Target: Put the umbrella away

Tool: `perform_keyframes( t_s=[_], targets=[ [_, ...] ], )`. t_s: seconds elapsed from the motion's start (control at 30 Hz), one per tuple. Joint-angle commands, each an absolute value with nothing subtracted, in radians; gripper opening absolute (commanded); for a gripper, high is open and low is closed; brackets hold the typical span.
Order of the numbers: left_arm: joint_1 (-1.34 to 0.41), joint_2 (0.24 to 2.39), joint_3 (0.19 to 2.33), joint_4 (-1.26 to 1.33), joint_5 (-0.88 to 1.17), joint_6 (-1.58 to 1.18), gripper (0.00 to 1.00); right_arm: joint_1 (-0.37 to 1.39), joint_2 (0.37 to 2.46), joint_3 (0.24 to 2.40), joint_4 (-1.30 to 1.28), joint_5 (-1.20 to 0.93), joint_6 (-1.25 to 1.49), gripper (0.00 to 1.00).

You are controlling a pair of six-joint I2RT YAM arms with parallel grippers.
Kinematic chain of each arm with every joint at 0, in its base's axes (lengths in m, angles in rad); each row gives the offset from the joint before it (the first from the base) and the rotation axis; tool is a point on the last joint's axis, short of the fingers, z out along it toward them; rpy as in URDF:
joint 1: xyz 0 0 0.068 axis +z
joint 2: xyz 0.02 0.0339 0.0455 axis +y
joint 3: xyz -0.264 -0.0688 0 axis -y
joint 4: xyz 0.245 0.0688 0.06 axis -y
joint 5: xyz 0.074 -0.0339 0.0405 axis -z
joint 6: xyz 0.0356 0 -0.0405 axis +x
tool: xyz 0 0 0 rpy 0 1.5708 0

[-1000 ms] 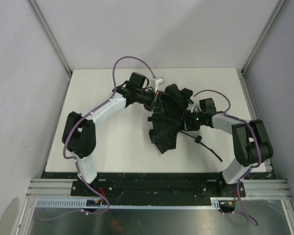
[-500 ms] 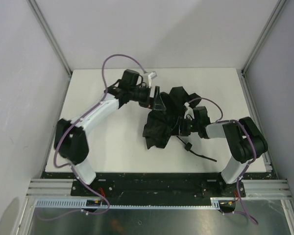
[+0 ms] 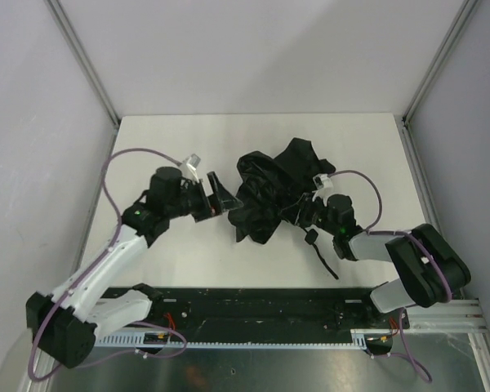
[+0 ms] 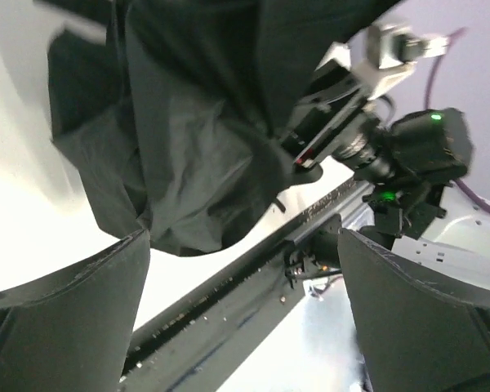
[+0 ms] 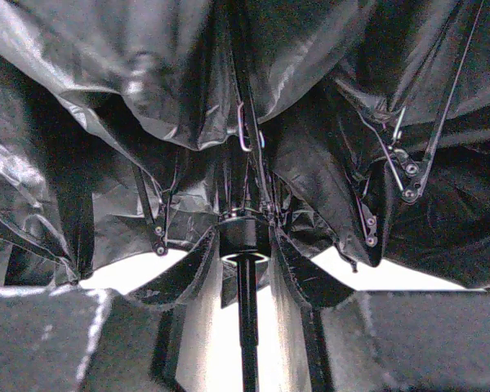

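Straddling umbrella (image 3: 265, 192) shaft (image 5: 247, 327): right hand (image 3: 305, 212); left hand (image 3: 221, 198) splayed

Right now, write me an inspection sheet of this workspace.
Surface: white table, no marks seen.
Job's things: black umbrella, crumpled and half folded, mid-table; its cord trails toward the near edge.
Clutter: nothing seen.
Grippers: left gripper jaws wide open, empty, beside the umbrella; right gripper jaws closed on the umbrella's shaft.
Cables: purple cables loop off both arms.
Surroundings: grey walls; black rail along the near edge.
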State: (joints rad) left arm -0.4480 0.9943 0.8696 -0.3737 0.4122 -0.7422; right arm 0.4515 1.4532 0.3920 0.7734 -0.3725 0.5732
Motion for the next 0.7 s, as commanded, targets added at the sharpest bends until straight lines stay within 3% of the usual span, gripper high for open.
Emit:
perform_keyframes(
  t_s=[0.0, 0.23, 0.43, 0.67],
  targets=[
    [-0.507, 1.067, 0.818, -0.280, 0.397, -0.978, 0.99, 0.494, 1.434, 0.379, 0.985, -0.234, 0.591, 0.00],
    [-0.540, 1.186, 0.772, -0.229, 0.347, -1.035, 0.98, 0.545, 1.507, 0.347, 1.109, -0.176, 0.623, 0.00],
    [-0.549, 1.217, 0.712, -0.172, 0.359, -1.068, 0.80, 0.576, 1.487, 0.332, 1.081, -0.108, 0.612, 0.00],
    [-0.565, 1.055, 0.537, -0.102, 0.278, -1.145, 0.96, 0.585, 1.443, 0.328, 1.040, -0.056, 0.603, 0.00]
  ],
)
